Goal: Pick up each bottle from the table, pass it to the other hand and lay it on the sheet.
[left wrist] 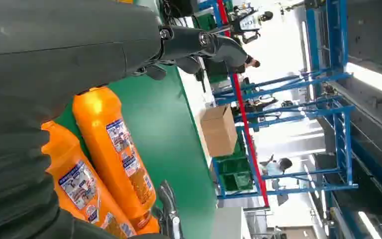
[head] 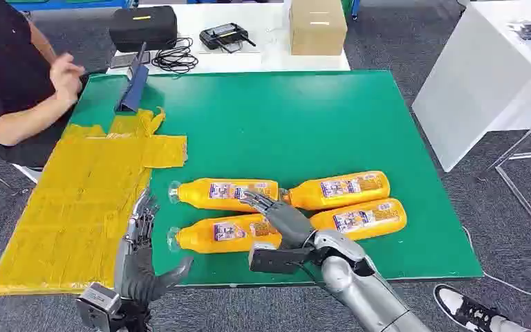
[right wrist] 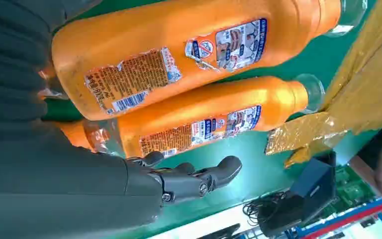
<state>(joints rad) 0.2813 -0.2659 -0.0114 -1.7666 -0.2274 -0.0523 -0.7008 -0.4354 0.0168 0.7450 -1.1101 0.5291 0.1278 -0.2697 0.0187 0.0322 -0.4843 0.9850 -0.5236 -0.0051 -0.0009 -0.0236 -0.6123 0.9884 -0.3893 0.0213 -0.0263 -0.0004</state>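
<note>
Bottles lay clustered near the counter front edge; right hand rested released over them, left hand released beside the yellow sheet.

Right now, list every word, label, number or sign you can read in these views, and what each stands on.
None can be read.
Labels on the four orange bottles: print too small and blurred, even in the right wrist view.
Cardboard box: no legible marking.
Black case: no legible text.
</note>
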